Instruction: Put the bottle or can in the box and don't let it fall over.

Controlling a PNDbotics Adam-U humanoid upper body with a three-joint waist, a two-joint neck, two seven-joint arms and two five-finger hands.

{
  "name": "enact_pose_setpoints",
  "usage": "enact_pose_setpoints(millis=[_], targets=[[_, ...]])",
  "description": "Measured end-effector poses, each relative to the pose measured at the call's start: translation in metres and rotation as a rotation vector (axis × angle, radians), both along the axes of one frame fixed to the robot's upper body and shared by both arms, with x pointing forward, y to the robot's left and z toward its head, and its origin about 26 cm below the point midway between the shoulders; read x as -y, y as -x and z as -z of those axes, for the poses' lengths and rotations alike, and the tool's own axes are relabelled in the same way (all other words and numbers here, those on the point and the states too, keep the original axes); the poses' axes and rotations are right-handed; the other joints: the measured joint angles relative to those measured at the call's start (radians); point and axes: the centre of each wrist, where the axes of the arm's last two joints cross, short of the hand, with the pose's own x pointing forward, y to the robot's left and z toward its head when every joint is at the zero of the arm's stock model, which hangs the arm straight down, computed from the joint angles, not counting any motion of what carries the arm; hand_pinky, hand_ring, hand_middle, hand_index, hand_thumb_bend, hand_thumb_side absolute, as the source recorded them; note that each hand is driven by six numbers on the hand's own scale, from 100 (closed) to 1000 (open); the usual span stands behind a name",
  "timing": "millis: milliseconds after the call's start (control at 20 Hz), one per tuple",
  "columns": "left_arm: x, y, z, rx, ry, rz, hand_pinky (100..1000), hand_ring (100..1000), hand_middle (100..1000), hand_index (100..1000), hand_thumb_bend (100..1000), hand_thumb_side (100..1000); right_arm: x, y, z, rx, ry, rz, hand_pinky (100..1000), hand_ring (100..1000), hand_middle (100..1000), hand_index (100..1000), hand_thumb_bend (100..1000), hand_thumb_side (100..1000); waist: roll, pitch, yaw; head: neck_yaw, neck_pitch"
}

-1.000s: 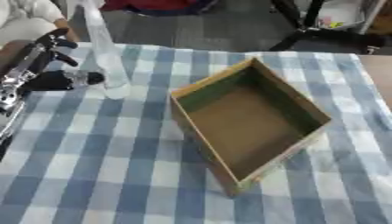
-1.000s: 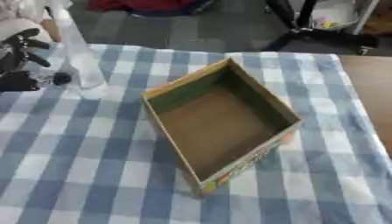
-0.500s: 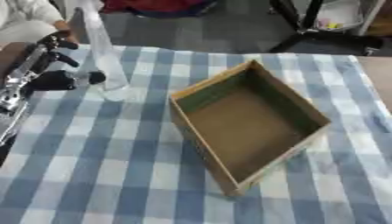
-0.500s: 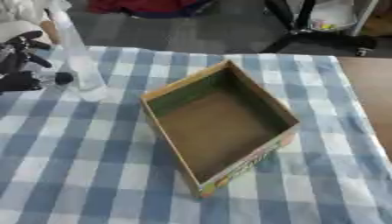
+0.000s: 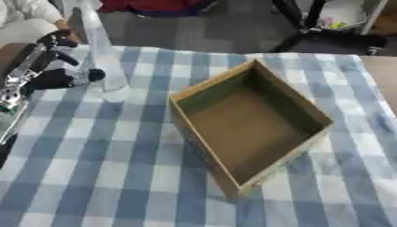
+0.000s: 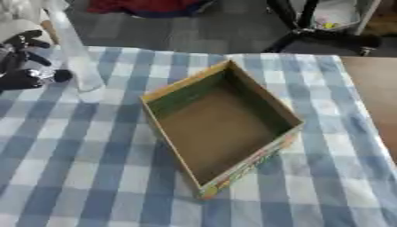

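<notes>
While both eyes show it, left hand (image 5: 54,73) flanks bottle (image 5: 97,53), ungrasped.

The left hand (image 5: 48,75) is sitting at the far left of the checked table (image 5: 93,177), fingers spread just beside the clear bottle (image 5: 97,53), which is standing upright, apart from the open cardboard box (image 5: 248,126).
</notes>
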Motion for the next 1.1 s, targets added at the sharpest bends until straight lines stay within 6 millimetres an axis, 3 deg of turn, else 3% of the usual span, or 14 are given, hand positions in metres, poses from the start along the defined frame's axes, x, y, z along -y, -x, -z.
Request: enact_pose_setpoints(millis=[400, 1100], targets=[[-0.006, -0.010, 0.008, 0.035, 0.034, -0.127, 968, 644, 785, 967, 970, 389, -0.001, -0.001, -0.002, 0.002, 0.003, -0.001, 826, 901, 1000, 851, 100, 756, 0.005, 0.012, -0.007, 0.002, -0.009], [0.003, -0.028, 0.002, 0.058, 0.024, -0.048, 968, 646, 780, 946, 997, 432, -0.004, -0.004, -0.003, 0.002, 0.007, -0.011, 826, 901, 1000, 851, 100, 767, 0.012, 0.031, -0.020, 0.020, -0.012]])
